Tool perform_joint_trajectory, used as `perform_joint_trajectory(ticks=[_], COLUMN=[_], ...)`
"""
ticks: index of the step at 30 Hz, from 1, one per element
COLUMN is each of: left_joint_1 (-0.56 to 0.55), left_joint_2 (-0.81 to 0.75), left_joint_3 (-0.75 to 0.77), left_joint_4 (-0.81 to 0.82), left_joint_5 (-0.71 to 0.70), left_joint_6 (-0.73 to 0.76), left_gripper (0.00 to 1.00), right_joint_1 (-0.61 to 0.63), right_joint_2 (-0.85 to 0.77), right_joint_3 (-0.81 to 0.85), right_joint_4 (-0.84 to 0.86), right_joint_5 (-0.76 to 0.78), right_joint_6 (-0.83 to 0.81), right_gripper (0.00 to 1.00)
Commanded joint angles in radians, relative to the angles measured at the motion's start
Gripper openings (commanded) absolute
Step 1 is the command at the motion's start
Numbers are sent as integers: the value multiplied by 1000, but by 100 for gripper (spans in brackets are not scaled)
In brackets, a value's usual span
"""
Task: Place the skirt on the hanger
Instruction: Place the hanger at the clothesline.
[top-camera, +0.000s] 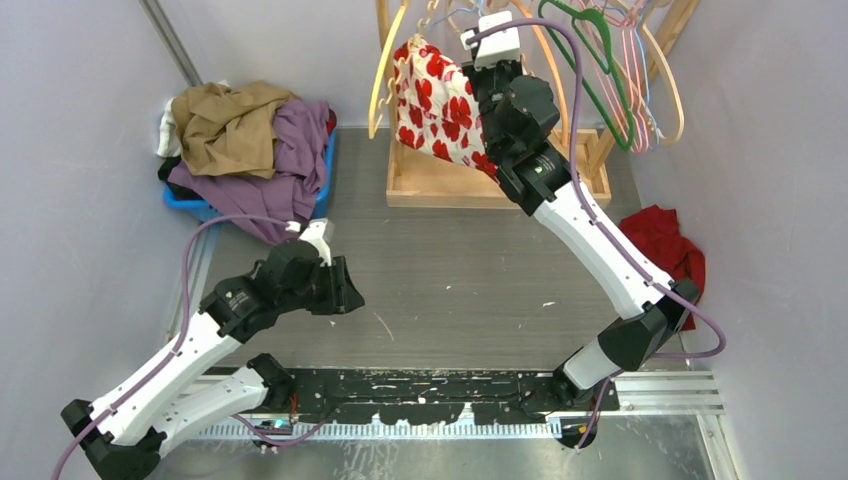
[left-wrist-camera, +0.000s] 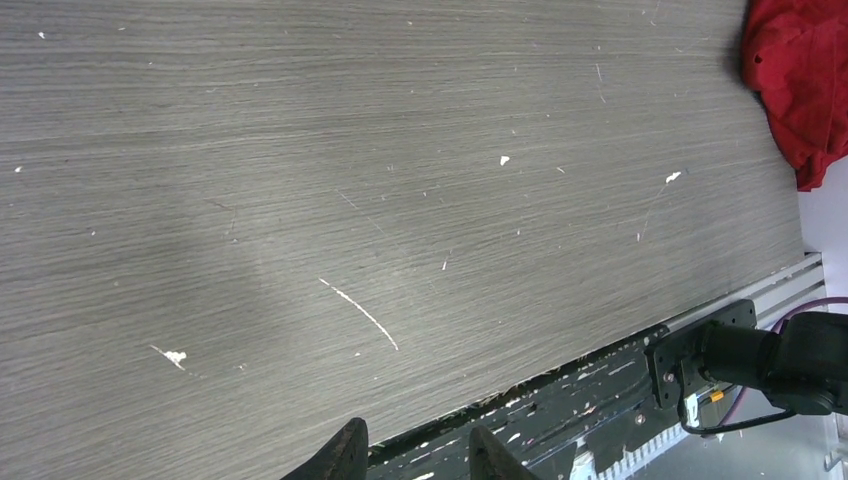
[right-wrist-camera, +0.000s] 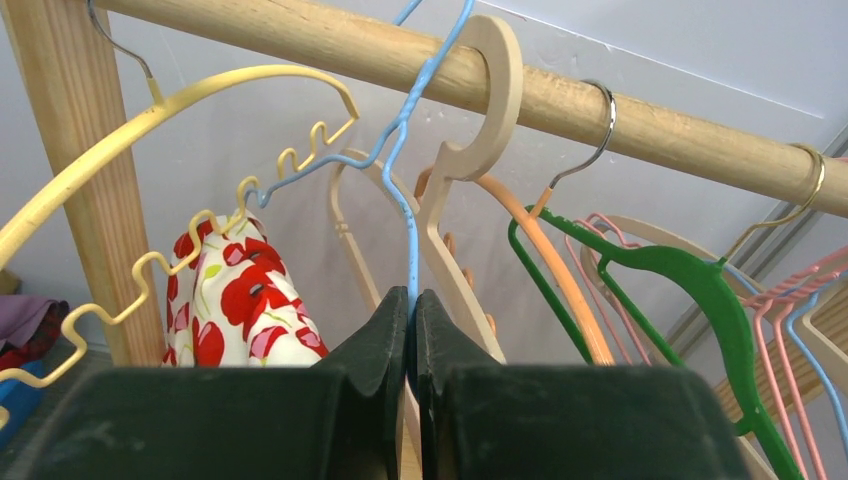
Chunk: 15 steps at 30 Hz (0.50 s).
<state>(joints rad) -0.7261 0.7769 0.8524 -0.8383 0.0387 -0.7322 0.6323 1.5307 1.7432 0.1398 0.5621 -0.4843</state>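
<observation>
The right claw (right-wrist-camera: 412, 300) is pinched shut on the blue wire hanger (right-wrist-camera: 405, 200) at the wooden rail (right-wrist-camera: 650, 115) — the red-flowered skirt (right-wrist-camera: 235, 300) hangs at its left end. The left claw (left-wrist-camera: 415, 455) hovers over the surface (left-wrist-camera: 300, 150), narrowly parted, holding nothing.

Right hand (right-wrist-camera: 411, 298) pinching blue hanger (right-wrist-camera: 405, 200) wire; floral skirt (right-wrist-camera: 235, 310) hanging left, possibly on it.
</observation>
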Motion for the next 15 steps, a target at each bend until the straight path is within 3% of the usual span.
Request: perform_joint_trajectory(ticks=[1, 8, 15], left_joint_1=[6, 8, 8], left_joint_2=[-10, -16, -2], left_joint_3=[-4, -11, -13], left_joint_4=[51, 48, 57], left_joint_5=[12, 12, 17], left_joint_6=[-3, -4, -4], left_gripper=[42, 42, 42], right_joint_1=[-23, -48, -105], right_joint_2=[-2, -20, -92], right_joint_3=[14, -47, -99], right_joint_4=[75, 74, 16], right_joint_5=[-18, -5, -121], right_joint_6=[17, -4, 87], right_gripper=[1, 1, 1])
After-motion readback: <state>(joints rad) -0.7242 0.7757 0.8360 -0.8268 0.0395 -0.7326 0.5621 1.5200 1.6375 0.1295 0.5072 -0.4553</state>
